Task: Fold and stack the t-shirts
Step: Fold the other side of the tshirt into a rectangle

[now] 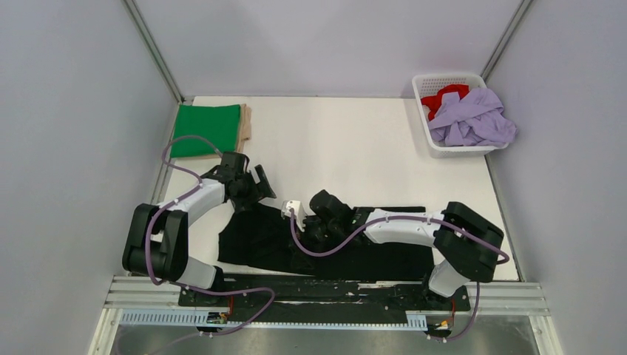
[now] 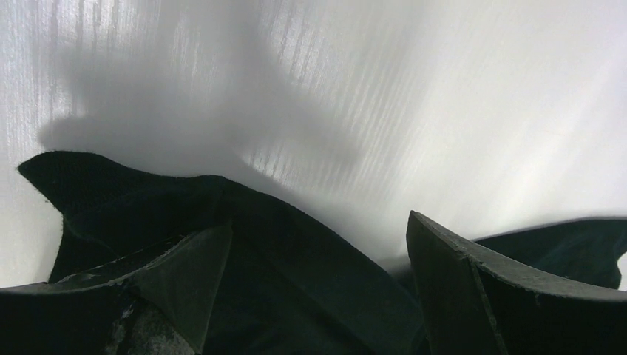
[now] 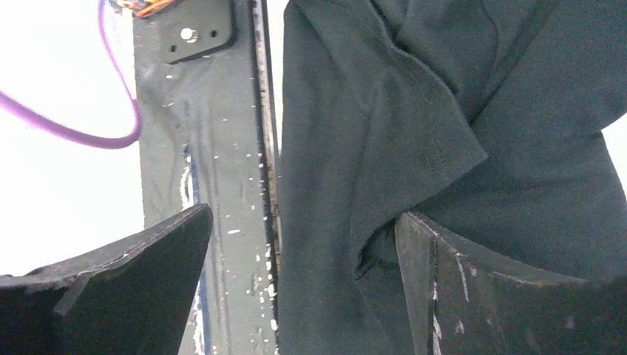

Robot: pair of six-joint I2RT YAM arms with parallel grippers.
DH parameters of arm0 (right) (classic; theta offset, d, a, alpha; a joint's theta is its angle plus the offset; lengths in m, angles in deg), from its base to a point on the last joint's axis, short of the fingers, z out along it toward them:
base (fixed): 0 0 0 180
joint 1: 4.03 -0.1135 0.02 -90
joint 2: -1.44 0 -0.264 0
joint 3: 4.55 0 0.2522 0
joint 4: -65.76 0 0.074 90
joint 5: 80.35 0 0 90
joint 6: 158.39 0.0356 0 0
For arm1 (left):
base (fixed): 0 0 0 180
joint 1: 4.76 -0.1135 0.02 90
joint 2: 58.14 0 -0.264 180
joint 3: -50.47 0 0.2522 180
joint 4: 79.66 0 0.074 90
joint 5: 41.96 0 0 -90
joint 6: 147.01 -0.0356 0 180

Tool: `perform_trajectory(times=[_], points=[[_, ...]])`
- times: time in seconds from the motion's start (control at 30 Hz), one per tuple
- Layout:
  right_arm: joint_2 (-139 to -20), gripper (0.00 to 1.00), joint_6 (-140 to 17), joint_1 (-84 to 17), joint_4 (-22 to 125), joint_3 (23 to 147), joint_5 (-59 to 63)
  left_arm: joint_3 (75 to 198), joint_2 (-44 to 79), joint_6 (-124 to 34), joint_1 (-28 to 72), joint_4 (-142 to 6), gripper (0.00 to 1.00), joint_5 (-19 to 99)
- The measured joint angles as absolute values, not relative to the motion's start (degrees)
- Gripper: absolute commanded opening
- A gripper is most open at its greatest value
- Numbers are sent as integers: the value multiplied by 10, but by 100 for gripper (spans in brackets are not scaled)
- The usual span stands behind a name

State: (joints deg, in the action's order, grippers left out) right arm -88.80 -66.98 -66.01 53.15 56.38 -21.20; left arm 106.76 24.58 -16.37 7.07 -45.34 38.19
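The left fingers [image 2: 177, 274] and right fingers [image 3: 480, 296] are straddling, spread, edges of the black t-shirt [image 1: 259, 240] lying low-centre on the worktop [image 1: 355, 148], seemingly preparing fold grips.

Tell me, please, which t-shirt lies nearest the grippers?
The large black cloth t-shirt at the near edge; green and tan tees sit far left, red and lilac ones in the white basket.

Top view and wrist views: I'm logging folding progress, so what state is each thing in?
Black t-shirt: unfolded, rumpled, near edge.
Green t-shirt: folded, top of stack.
Tan t-shirt: beneath it, mostly hidden.
Red t-shirt: heaped in basket.
Lilac t-shirt: heaped, spilling over the rim.
Left gripper: open.
Right gripper: open.
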Motion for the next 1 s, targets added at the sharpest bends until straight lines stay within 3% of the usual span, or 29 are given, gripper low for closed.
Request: perform_trajectory(times=[0.47, 1.0], points=[[-981, 96, -639, -646, 552, 637, -43, 1089, 256, -169, 46, -441, 97, 457], [-1023, 96, -610, -627, 596, 696, -112, 1096, 264, -171, 15, -441, 97, 455]])
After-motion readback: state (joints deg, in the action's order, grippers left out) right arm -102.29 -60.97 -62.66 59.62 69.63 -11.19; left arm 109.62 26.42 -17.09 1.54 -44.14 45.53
